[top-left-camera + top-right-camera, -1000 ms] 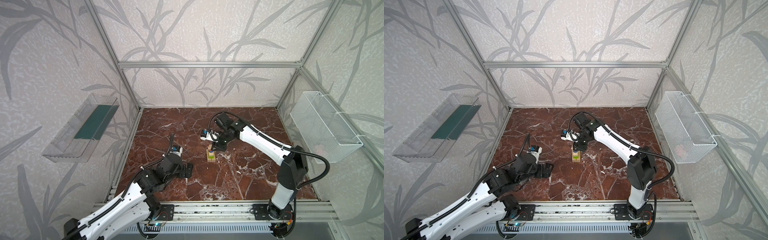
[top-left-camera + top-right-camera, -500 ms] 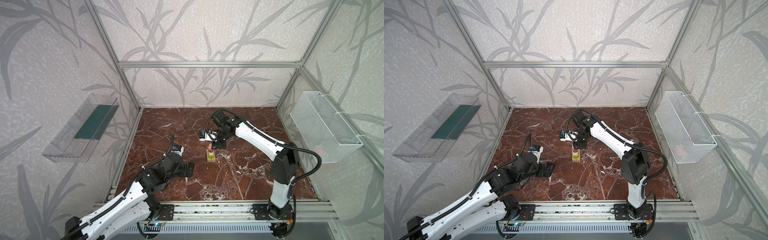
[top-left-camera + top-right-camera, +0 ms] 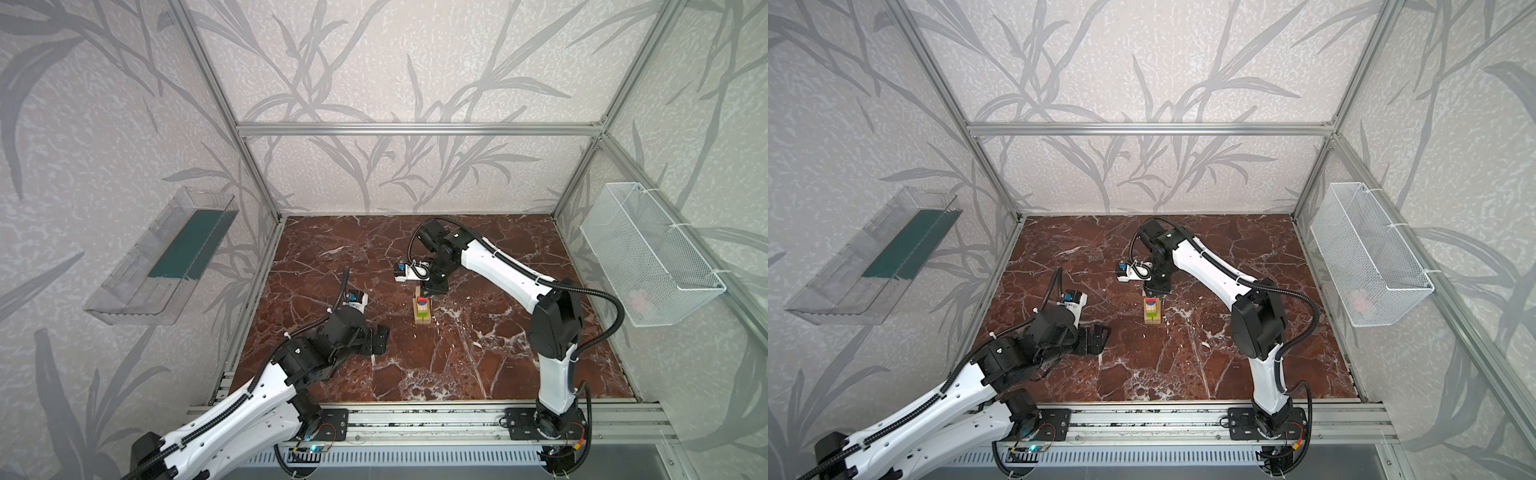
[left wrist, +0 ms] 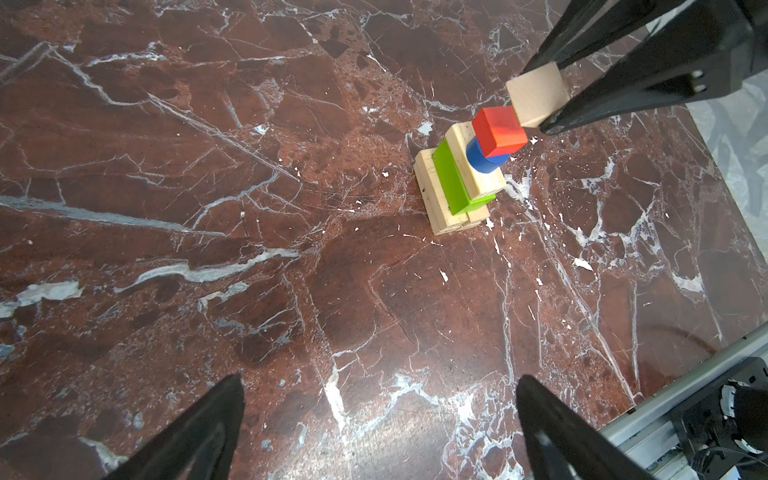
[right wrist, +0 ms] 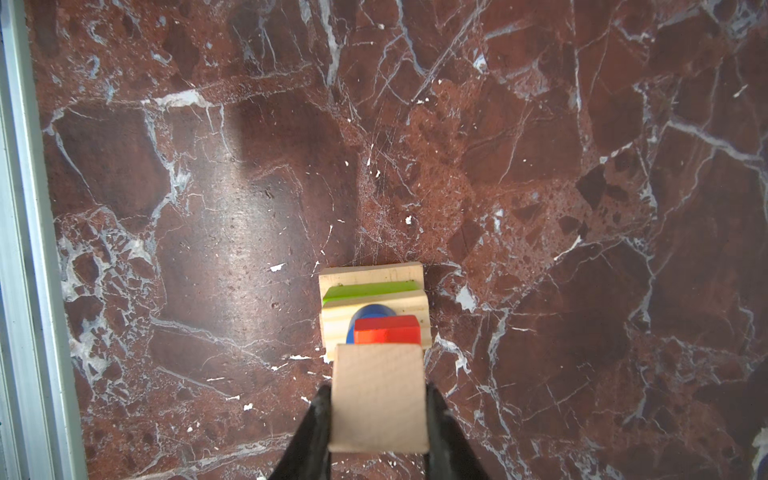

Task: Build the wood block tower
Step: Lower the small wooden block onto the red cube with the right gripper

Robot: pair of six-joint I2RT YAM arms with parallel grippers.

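The left fingers (image 4: 199, 432) stand wide apart and empty above the near counter (image 4: 249, 291), well apart from the wood block tower (image 3: 421, 313). The tower stands upright at mid-counter: pale bars (image 4: 432, 195), a lime-green bar (image 4: 453, 178), a blue disc (image 4: 484, 160), a red block (image 4: 498, 131) on top. Step in hand: placing the top piece. The right fingers (image 5: 311, 432) clamp a pale block (image 5: 379, 395) by two opposite faces, just above the red block; contact cannot be confirmed. Next move, as judged: align over the red block, lower, release.

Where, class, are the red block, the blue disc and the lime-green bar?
red block (image 4: 498, 132): left wrist view, middle of its upper face.
blue disc (image 4: 482, 163): left wrist view, its curved side.
lime-green bar (image 4: 451, 178): left wrist view, its broad face.
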